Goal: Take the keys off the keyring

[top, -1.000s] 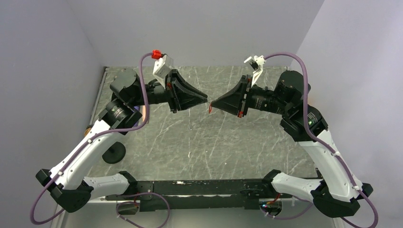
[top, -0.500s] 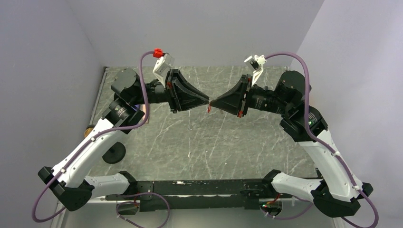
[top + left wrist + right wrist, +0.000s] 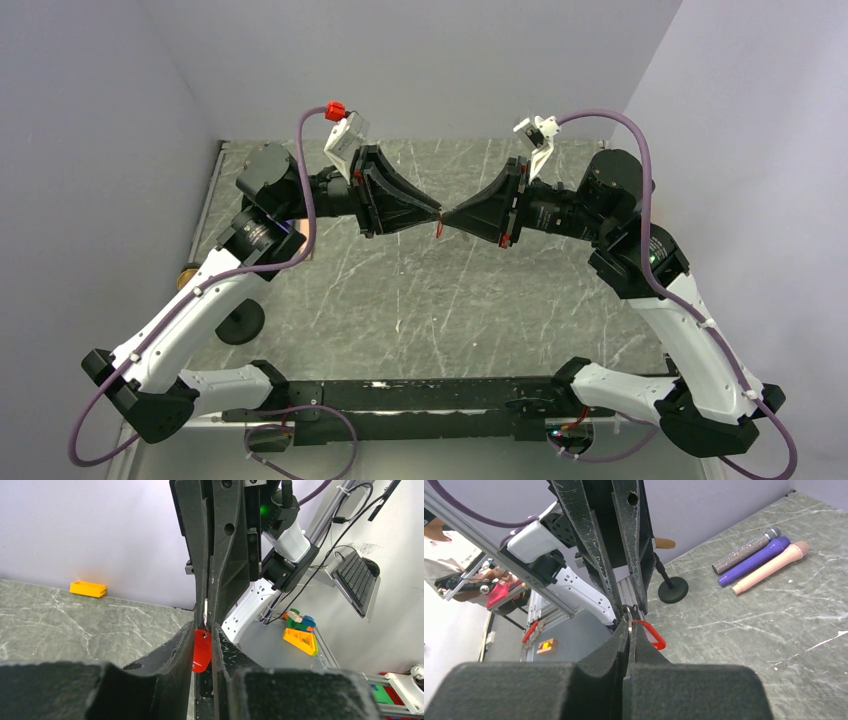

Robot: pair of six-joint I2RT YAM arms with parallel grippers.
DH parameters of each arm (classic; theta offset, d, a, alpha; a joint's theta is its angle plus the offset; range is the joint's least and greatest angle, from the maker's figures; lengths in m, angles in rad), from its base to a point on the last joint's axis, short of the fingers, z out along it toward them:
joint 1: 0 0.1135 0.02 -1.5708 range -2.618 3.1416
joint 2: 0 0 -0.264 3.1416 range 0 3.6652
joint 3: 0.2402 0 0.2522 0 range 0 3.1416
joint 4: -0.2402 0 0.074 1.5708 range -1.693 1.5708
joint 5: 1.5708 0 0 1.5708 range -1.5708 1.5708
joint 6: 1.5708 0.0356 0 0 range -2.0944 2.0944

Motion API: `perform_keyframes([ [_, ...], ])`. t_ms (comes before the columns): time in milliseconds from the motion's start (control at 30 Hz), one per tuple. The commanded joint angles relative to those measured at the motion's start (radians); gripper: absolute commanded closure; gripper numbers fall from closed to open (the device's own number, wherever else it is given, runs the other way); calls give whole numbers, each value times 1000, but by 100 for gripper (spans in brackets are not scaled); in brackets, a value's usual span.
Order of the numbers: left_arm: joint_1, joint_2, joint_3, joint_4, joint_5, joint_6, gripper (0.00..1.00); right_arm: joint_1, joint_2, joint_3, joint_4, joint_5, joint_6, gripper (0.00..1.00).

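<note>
The keyring's red tag [image 3: 438, 229] hangs in mid-air over the table's middle, where my two grippers meet tip to tip. My right gripper [image 3: 449, 216] is shut on the thin metal ring [image 3: 628, 611], with the red tag [image 3: 653, 636] hanging beside its tips [image 3: 629, 625]. My left gripper [image 3: 437, 212] stands narrowly open. In the left wrist view the tag [image 3: 202, 650] sits in the slim gap between its fingers [image 3: 203, 628], close to both pads. I cannot make out separate keys.
A grey glitter microphone [image 3: 746, 549], a purple one [image 3: 755, 560] and a pink one [image 3: 770, 567] lie on the marble table [image 3: 400, 300]. A black round stand base [image 3: 240, 322] is at the left edge. A yellow-orange box [image 3: 88, 588] lies by the wall.
My left gripper has moved a little to the right, so its tips now meet the right gripper's tips around the tag. The right arm has not moved.
</note>
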Motion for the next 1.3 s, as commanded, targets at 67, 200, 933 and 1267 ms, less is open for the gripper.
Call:
perform_keyframes([
  [67,-4,5,8,24,17,-10,79,9,-8,9,57,0,0,100],
  [200,-4,10,13,24,16,-11,89,9,-8,10,53,4,-4,100],
  [933,-56,56,189,-422,8,291,100,12,-13,-11,-10,1,-34,100],
  [1267,-86,94,259,-524,6,370,100,11,-8,-5,-51,-8,-55,100],
])
